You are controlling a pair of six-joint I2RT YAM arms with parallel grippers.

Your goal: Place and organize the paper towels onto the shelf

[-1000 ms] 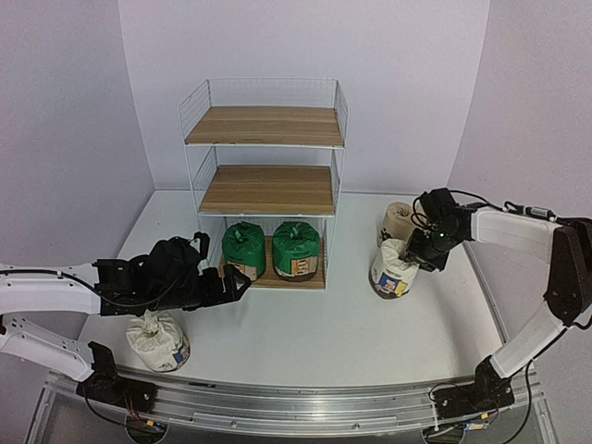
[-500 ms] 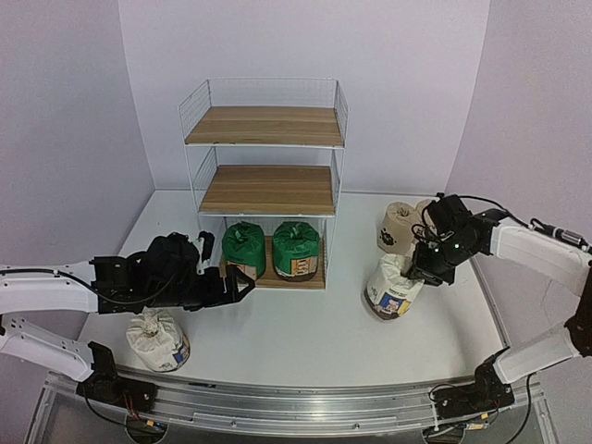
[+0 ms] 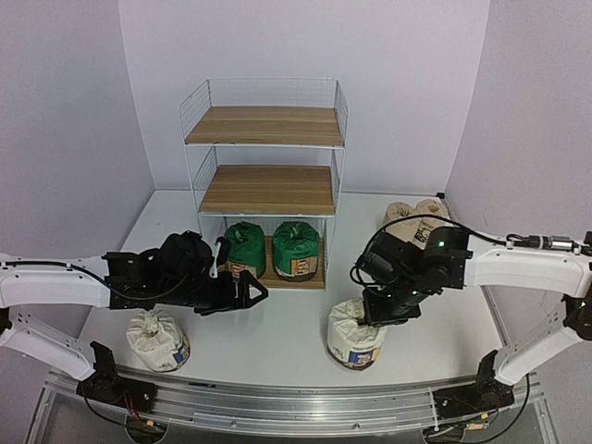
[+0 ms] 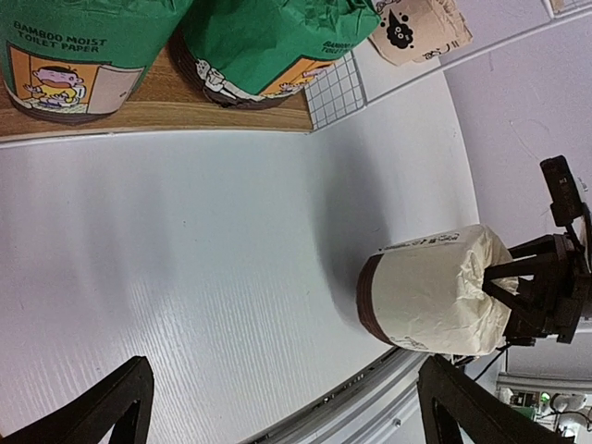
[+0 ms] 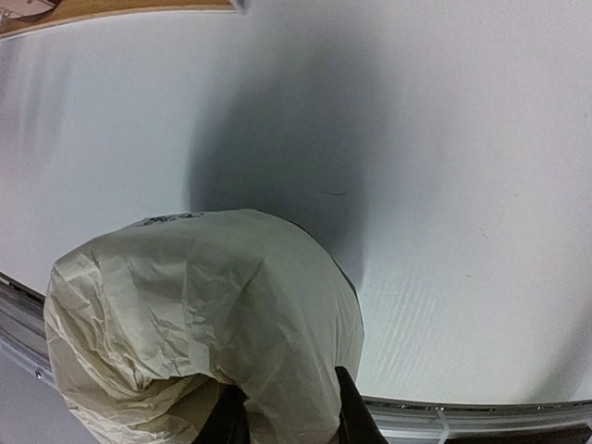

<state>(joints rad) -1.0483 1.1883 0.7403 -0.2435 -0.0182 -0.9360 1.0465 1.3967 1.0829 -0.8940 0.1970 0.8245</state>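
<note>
The shelf (image 3: 266,190) stands at the back centre with two green rolls (image 3: 244,248) (image 3: 296,248) on its bottom board; its upper two boards are bare. My right gripper (image 3: 377,313) is shut on the gathered wrapper top of a white roll (image 3: 354,339), low over the front centre of the table. The right wrist view shows this roll (image 5: 203,296) pinched in the gripper (image 5: 287,421). My left gripper (image 3: 252,290) is open and empty in front of the shelf, its fingers spread wide (image 4: 287,421). Another white roll (image 3: 157,339) stands at the front left.
Two tan rolls (image 3: 400,214) (image 3: 431,211) stand at the back right beside the shelf. The left wrist view shows the green rolls (image 4: 259,42), a tan roll (image 4: 421,28) and the held white roll (image 4: 435,291). The table's metal front rail (image 3: 296,407) runs close to the held roll.
My right arm has carried the white roll from the right side of the table toward the front centre. My left gripper has shifted a little right.
</note>
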